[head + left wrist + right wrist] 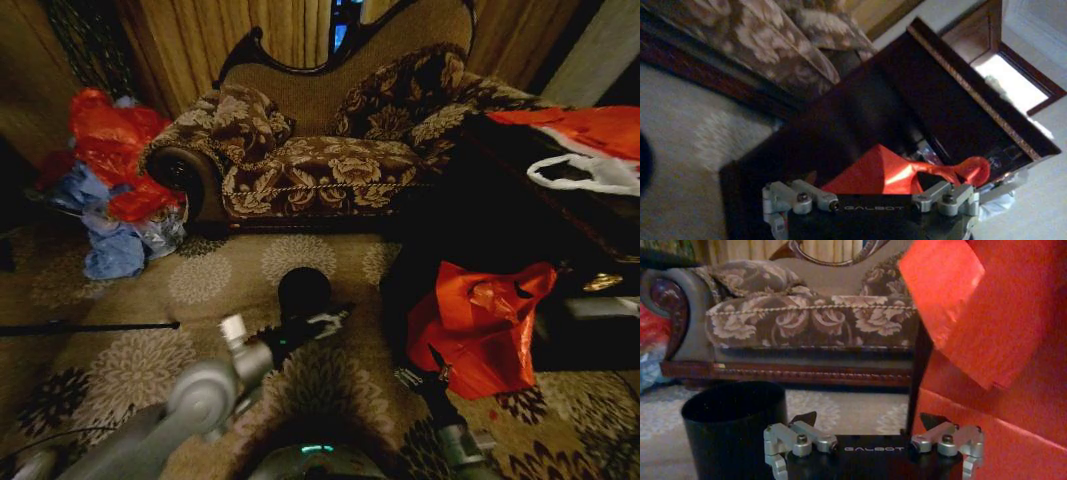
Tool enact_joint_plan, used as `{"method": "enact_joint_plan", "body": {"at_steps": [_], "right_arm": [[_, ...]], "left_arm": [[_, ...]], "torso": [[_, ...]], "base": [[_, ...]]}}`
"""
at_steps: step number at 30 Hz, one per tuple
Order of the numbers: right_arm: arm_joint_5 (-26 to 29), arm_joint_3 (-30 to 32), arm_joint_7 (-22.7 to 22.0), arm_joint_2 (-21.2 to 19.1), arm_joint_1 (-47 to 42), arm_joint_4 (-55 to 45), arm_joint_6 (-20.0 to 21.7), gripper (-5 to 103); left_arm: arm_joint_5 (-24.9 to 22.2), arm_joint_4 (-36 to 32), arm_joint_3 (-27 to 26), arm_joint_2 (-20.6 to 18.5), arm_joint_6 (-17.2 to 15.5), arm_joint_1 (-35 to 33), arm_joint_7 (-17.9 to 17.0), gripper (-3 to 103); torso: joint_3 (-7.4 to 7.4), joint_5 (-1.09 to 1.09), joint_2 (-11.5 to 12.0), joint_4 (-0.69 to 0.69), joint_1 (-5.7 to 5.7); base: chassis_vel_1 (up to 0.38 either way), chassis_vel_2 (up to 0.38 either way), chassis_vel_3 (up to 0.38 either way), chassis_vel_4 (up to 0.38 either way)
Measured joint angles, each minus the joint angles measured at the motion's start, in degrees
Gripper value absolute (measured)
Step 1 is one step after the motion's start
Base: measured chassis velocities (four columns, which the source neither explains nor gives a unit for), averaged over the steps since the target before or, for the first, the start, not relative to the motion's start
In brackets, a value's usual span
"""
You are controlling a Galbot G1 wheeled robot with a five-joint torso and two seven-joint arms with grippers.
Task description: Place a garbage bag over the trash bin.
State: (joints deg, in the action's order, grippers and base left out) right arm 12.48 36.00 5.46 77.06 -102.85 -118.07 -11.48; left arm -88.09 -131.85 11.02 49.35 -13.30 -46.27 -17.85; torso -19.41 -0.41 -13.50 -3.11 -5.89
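**Inspector:** Taking the trash bin (304, 293) as datum, and reading leftward first?

**Assistant:** The left end effector (335, 315) is at the bin's near side, fingers spread and empty; whether it touches the bin I cannot tell. The bin itself stands upright on the carpet before the sofa, unlined.

**Inspector:** And to the right of the bin?

**Assistant:** The right end effector (437, 362) comes next, jaws apart and holding nothing. Beyond it the garbage bag (485, 325) hangs against the front of the dark table (470, 210), clear of the bin. The fingertips sit at the bag's lower left edge; contact I cannot confirm. In the right wrist view the bag (987, 315) is beside and above the open fingers, not between them.

**Inspector:** Handling?

**Assistant:** In my judgement it is very light, limp and slippery; the film is thin and crinkled, likely to slide from a shallow pinch or tear on a snag. I would advise gripping a gathered fold at the mouth edge, one layer only, so that it can be spread over the rim.
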Motion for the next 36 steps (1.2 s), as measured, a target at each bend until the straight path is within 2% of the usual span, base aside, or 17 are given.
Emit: {"method": "enact_joint_plan", "body": {"at_steps": [1, 2, 4, 5, 9, 10, 14, 15, 18, 27, 32, 36], "right_arm": [[0.3, 0.1, -0.3, -0.3, 0.2, 0.2, 0.1, 100], [0.3, 0.1, -0.3, -0.3, 0.2, 0.2, 0.1, 100], [0.8, 0.4, -0.6, -0.9, 0.4, 0.7, 0.2, 100], [0.8, 0.4, -0.6, -0.9, 0.4, 0.7, 0.2, 100], [1.8, 0.9, -0.7, -1.6, 1.0, 2.1, 0.2, 100], [1.8, 0.9, -0.7, -1.6, 1.0, 2.1, 0.2, 100], [2.0, 1.3, -0.9, -1.7, 1.6, 2.9, 0.5, 100], [2.0, 1.3, -0.9, -1.7, 1.6, 2.9, 0.5, 100], [2.3, 1.5, -1.1, -1.5, 1.9, 3.3, 0.5, 100], [3.2, 1.8, -2.4, -2.2, 2.6, 4.0, 0.7, 100], [3.8, 1.6, -3.0, -2.3, 2.7, 4.2, 1.0, 100], [3.8, 1.5, -3.1, -2.0, 2.6, 4.3, 1.0, 100]], "left_arm": [[-1.2, 1.5, 2.6, 1.6, 0.0, 3.0, -0.7, 100], [-1.2, 1.5, 2.6, 1.6, 0.0, 3.0, -0.7, 100], [-4.7, 4.5, 7.7, 5.2, -0.1, 8.2, -2.0, 100], [-4.7, 4.5, 7.7, 5.2, -0.1, 8.2, -2.0, 100], [-9.0, 11.1, 14.7, 15.4, -0.1, 15.6, -3.1, 100], [-9.0, 11.1, 14.7, 15.4, -0.1, 15.6, -3.1, 100], [-8.8, 16.9, 18.0, 22.8, -0.1, 19.4, -3.1, 100], [-8.8, 16.9, 18.0, 22.8, -0.1, 19.4, -3.1, 100], [-8.4, 20.5, 18.9, 26.7, -0.2, 20.7, -2.8, 100], [-7.4, 25.7, 19.3, 31.6, -0.8, 21.2, -1.2, 100], [-7.0, 28.1, 19.6, 32.8, -1.4, 21.7, 0.6, 102], [-7.0, 28.9, 20.0, 33.3, -1.6, 22.0, 1.0, 95]], "torso": [[0.00, 0.00, 0.0, -0.01, 0.00], [0.00, 0.00, 0.0, -0.01, 0.00], [0.00, 0.01, 0.0, -0.01, 0.00], [0.00, 0.01, 0.0, -0.01, 0.00], [0.00, 0.00, 0.0, 0.00, 0.00], [0.00, 0.00, 0.0, 0.00, 0.00], [0.00, 0.01, 0.0, -0.01, 0.00], [0.00, 0.01, 0.0, -0.01, 0.00], [0.01, 0.00, 0.0, -0.01, 0.01], [0.01, 0.00, 0.0, 0.00, 0.01], [0.01, -0.01, 0.0, 0.01, 0.01], [0.01, -0.01, 0.0, 0.00, 0.01]], "base": [[0.000, 0.000, 0.000, 0.000], [0.000, 0.000, 0.000, 0.000], [0.000, 0.000, 0.000, 0.000], [0.000, 0.000, 0.000, 0.000], [0.000, 0.000, 0.000, 0.000], [0.000, 0.000, 0.000, 0.000], [0.000, 0.000, 0.000, 0.000], [0.000, 0.000, 0.000, 0.000], [0.000, 0.000, 0.000, 0.000], [0.000, 0.000, 0.000, 0.000], [0.000, 0.000, 0.000, 0.000], [0.000, 0.000, 0.000, 0.000]]}}
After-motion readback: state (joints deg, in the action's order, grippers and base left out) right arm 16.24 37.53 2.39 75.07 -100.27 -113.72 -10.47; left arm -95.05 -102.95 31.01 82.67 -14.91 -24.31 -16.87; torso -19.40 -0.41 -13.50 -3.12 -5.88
